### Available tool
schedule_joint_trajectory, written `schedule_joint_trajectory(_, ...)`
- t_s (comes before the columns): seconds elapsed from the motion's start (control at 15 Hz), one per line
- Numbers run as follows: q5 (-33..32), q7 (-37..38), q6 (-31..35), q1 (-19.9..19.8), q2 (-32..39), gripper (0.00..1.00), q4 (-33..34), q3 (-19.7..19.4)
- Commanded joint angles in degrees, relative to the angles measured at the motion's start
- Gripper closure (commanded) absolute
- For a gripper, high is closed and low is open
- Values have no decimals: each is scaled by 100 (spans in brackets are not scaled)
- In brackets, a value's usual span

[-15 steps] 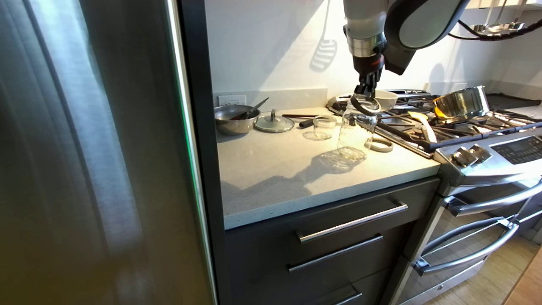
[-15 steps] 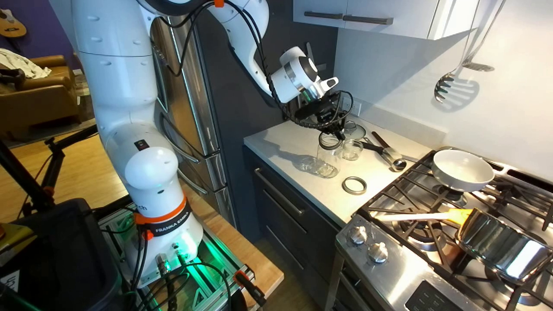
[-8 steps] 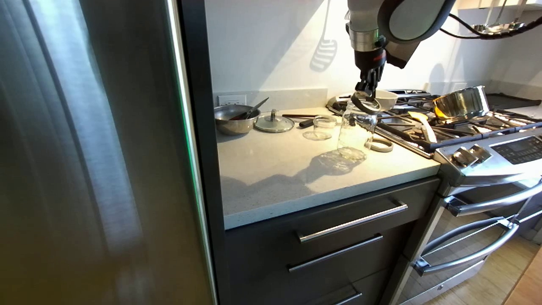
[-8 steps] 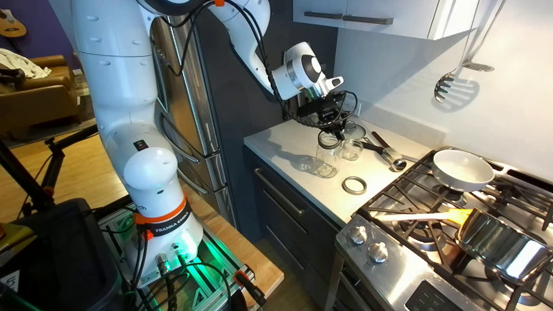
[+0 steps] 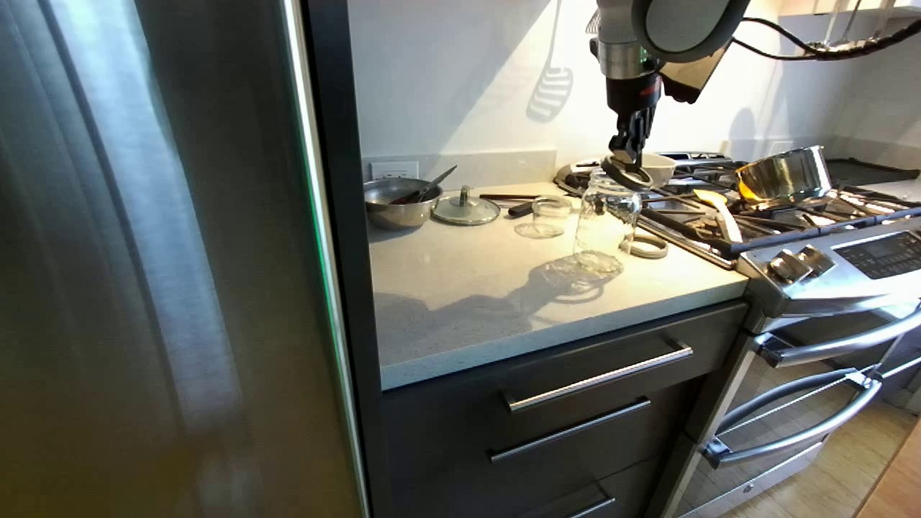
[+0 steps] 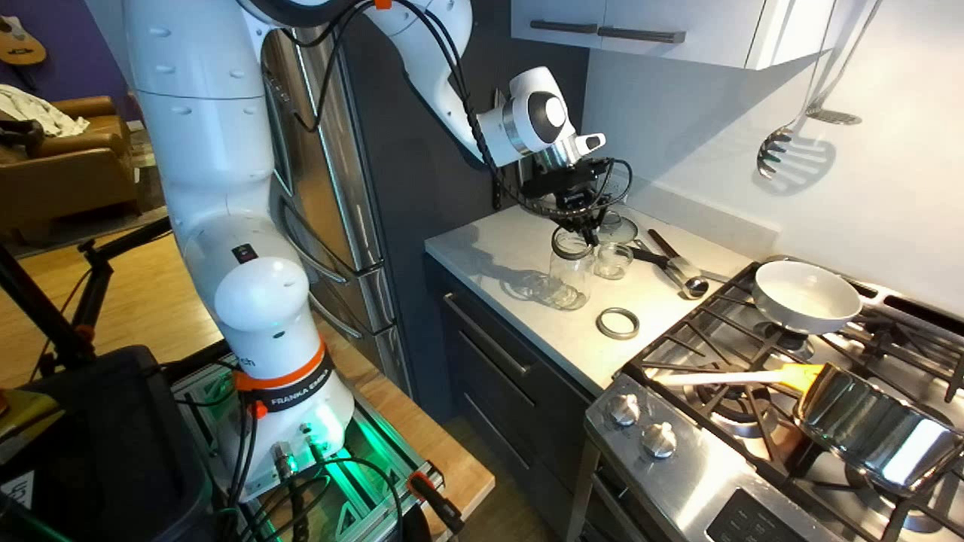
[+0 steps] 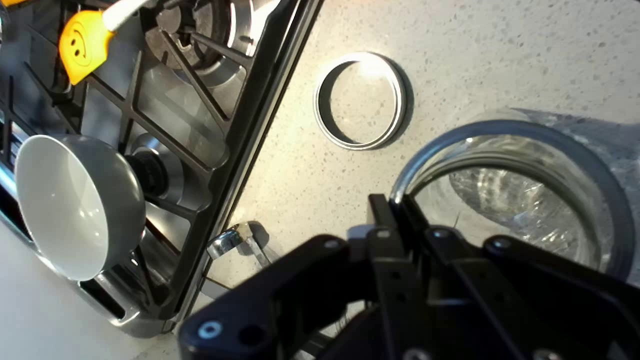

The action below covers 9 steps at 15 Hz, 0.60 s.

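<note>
While claw [image 7: 394, 199] pinches one side, metal ring [image 7: 520, 128] hangs tilted below.

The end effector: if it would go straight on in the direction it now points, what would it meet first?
Probably the tall glass jar: the end effector points mostly down, and the ring it grips is over the jar's mouth. Whether any gap separates them is unclear.

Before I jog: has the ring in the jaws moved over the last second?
Yes, slightly: in an exterior view, the held ring has shifted right and up, judged against the white bowl.
</note>
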Motion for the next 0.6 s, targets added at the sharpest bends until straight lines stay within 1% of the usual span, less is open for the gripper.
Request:
schedule_joint_trajectory(0.0, 190, -334, -464, 14, -87, 98, 73, 34)
schedule_joint_trajectory(0.07, 157, -348, -509, 17, -94, 98, 91, 31)
schedule_joint_trajectory(0.13, 32, -157, -297, 13, -30, 98, 72, 5)
schedule_joint_trajectory(0.2, 31, -162, -315, 14, -35, 92, 87, 6)
schedule_joint_trajectory(0.53, 31, -162, -315, 18, -33, 92, 89, 7)
